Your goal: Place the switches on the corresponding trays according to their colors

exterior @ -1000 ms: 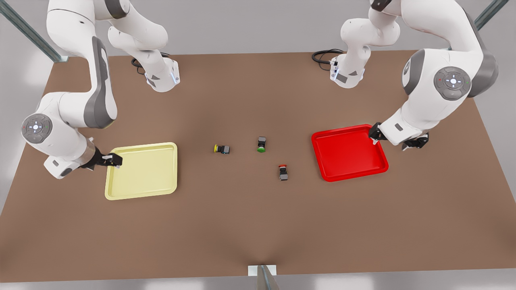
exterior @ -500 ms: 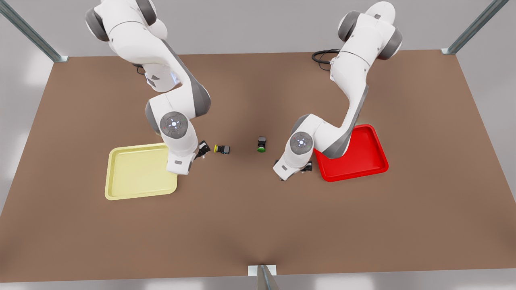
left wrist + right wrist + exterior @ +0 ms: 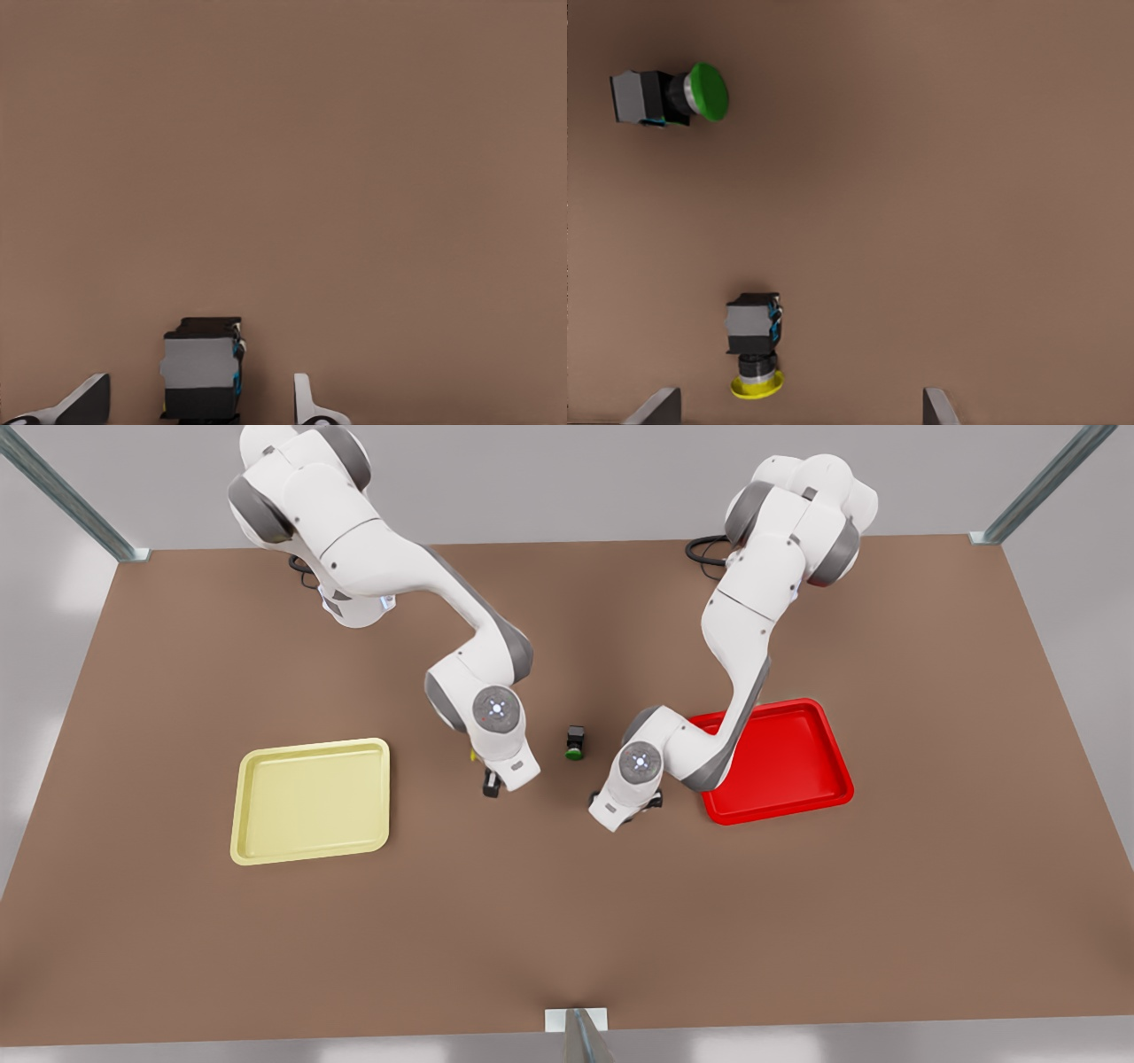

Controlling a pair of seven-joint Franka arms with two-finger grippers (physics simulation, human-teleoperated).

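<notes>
My right gripper [image 3: 799,405] is open and hangs over the yellow-capped switch [image 3: 755,341], which lies on its side between the fingertips, nearer one of them. That arm is the one at the front view's left, its hand [image 3: 507,766] covering the switch. My left gripper [image 3: 197,403] is open around a black-and-grey switch body [image 3: 202,376] whose cap is out of view. That arm's hand [image 3: 616,808] hides the spot by the red tray [image 3: 788,771] where the red-capped switch lay. The pale yellow tray [image 3: 310,802] holds nothing.
A green-capped switch [image 3: 574,744] lies on its side between the two hands, and it also shows farther off as the green-capped switch [image 3: 673,95] in the right wrist view. Brown table [image 3: 567,921] spreads to the front; metal frame posts stand at the corners.
Both arms swung in from the outer edges of the trays to the table's middle. Each hand now hangs low over a switch; the red-capped switch became hidden under the arm.
</notes>
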